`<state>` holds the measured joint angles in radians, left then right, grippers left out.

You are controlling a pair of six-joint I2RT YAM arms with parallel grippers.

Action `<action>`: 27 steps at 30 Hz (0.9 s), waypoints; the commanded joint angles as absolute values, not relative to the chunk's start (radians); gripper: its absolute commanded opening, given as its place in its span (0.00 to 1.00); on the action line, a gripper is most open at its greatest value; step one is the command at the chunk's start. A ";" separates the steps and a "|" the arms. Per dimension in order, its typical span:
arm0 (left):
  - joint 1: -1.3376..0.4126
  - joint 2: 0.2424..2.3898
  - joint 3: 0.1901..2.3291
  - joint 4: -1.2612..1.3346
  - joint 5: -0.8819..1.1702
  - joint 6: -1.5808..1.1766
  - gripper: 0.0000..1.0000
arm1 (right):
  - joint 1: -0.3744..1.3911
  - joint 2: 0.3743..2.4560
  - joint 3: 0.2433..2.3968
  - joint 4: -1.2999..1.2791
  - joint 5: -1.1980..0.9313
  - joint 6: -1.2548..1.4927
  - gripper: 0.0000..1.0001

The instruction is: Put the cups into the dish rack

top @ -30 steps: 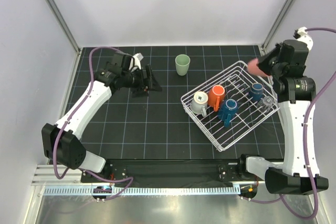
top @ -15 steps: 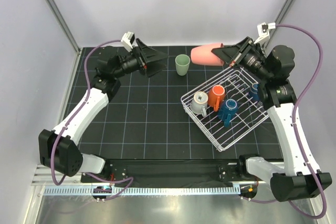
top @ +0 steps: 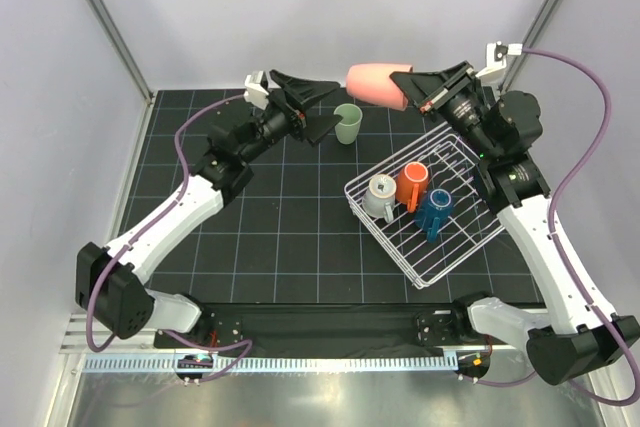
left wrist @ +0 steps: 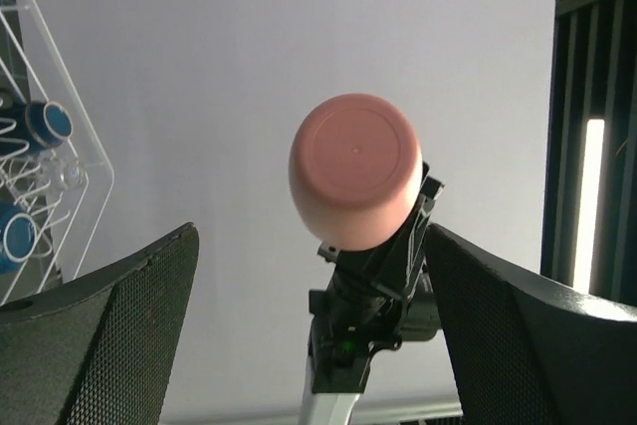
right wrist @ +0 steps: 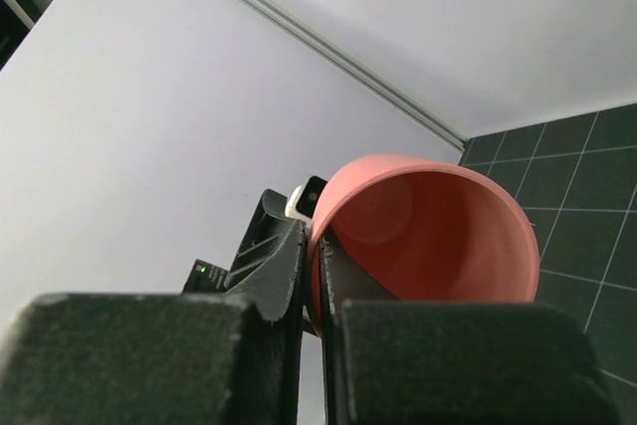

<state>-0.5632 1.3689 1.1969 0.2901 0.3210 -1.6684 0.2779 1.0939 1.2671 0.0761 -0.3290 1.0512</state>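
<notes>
right tool (top: 408, 89) pressed together on the rim of the pink cup (top: 372, 84), one finger inside the mouth and one outside, holding the cup on its side high above the far edge of the counter (top: 260, 217), at about 12 o'clock in the overhead view. the cup's closed base points toward 9 o'clock, straight at the left tool (top: 328, 112), which is spread wide and empty, close to the cup but not touching it. just below them, the pale green tumbler (top: 347, 124) stands upright on the counter, not yet loaded. the dish rack (top: 452, 239) sits at about 4 o'clock, turned at an angle, with a white mug (top: 380, 197), an orange mug (top: 412, 185) and a blue mug (top: 435, 212) lying in it. this looks like a hand-over or re-grip of the pink cup in mid-air, partway through loading. the next move likely calls for the left tool to close around the cup's body before the right tool lets go, then for the cup to go into a free slot in the rack.
</notes>
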 commanded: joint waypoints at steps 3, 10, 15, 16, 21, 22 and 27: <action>-0.600 1.335 1.186 0.403 0.132 -1.681 0.91 | 0.301 1.075 1.230 0.159 -0.250 1.072 0.04; -0.629 1.380 1.201 0.417 0.124 -1.703 0.91 | 0.337 1.092 1.218 0.169 -0.273 1.091 0.04; -0.655 1.414 1.239 0.422 0.103 -1.701 0.91 | 0.351 1.103 1.195 0.215 -0.284 1.111 0.04; -0.658 1.417 1.239 0.422 0.104 -1.703 0.91 | 0.356 1.106 1.200 0.209 -0.284 1.111 0.04; -0.660 1.416 1.238 0.420 0.097 -1.697 0.88 | 0.376 1.103 1.190 0.196 -0.284 1.103 0.04; -0.658 1.419 1.238 0.422 0.101 -1.698 0.87 | 0.379 1.103 1.189 0.192 -0.285 1.104 0.04; -0.658 1.428 1.230 0.442 0.106 -1.706 0.81 | 0.391 1.097 1.166 0.190 -0.288 1.108 0.04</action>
<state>-0.6563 1.4254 1.1946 0.3714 0.1207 -1.7000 0.3798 1.1133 1.1782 0.1280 -0.2905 1.1027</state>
